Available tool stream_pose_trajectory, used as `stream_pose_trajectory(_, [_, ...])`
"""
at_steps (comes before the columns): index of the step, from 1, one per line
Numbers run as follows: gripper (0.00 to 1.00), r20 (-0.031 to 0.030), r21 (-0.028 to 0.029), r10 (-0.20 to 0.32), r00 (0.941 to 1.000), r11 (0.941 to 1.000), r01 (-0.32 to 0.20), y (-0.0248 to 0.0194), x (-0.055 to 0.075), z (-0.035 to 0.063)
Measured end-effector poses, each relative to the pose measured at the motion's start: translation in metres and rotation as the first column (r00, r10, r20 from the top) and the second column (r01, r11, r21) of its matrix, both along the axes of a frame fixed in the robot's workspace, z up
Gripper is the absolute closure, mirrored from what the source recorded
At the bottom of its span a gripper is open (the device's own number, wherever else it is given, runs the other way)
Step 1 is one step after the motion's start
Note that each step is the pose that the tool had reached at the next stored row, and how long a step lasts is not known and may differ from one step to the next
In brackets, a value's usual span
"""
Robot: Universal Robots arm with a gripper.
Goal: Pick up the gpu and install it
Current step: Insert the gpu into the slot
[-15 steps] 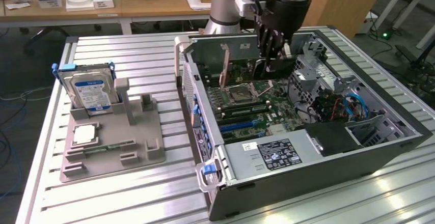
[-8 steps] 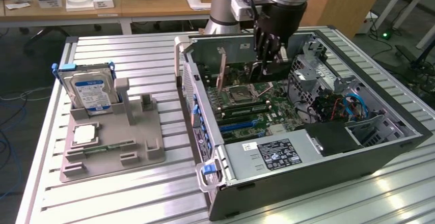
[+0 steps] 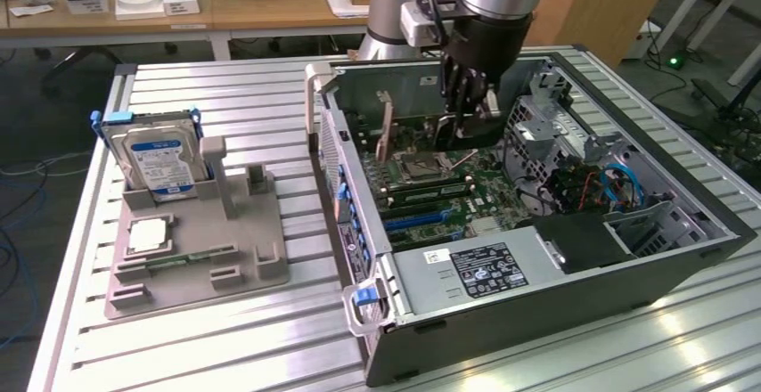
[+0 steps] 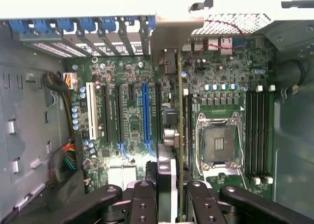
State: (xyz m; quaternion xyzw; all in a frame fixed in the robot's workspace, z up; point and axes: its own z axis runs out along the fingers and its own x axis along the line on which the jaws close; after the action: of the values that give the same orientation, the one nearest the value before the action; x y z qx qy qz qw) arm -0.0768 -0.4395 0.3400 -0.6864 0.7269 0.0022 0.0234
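Wrist view and exterior view, gpu installation. We see the end effector inside the open computer case, its jaws part-way closed and clamped on the gpu. The gpu reads edge-on as a thin dark blade running from between the fingers to its silver end bracket at the case's rear slot openings. The card stands upright over the motherboard, between the long blue slot and the CPU socket; we cannot tell whether its lower edge has entered a connector. In the exterior view the arm reaches down over the middle of the board, well apart from the hard drive standing in the grey fixture on the counter. We judge the card light and stiff, yet fragile: thin laminate, exposed components and contacts that tolerate no twisting or side load. The sound place to hold it is the upper edge, pinched flat across both faces, clear of bracket and connector edge, as here. Its smooth faces may slip in a loose pinch, so we favour a firm, square one.
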Motion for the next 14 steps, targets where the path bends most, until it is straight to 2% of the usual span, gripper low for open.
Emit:
stream_pose_trajectory(3, [0.72, 0.0001, 0.0002, 0.0, 1.0, 1.0, 0.0, -0.0014, -0.003, -0.0015])
stream_pose_trajectory(6, [0.72, 0.0, 0.0001, 0.0, 1.0, 1.0, 0.0, -0.0089, -0.003, -0.0019])
stream_pose_trajectory(9, [0.72, 0.0, 0.0001, 0.0, 1.0, 1.0, 0.0, -0.0141, -0.003, -0.0021])
stream_pose_trajectory(12, [0.72, 0.0001, 0.0001, 0.0, 1.0, 1.0, 0.0, -0.0154, -0.003, -0.0053])
stream_pose_trajectory(14, [0.72, 0.0001, 0.0, 0.0, 1.0, 1.0, 0.0, -0.0154, -0.009, -0.0082])
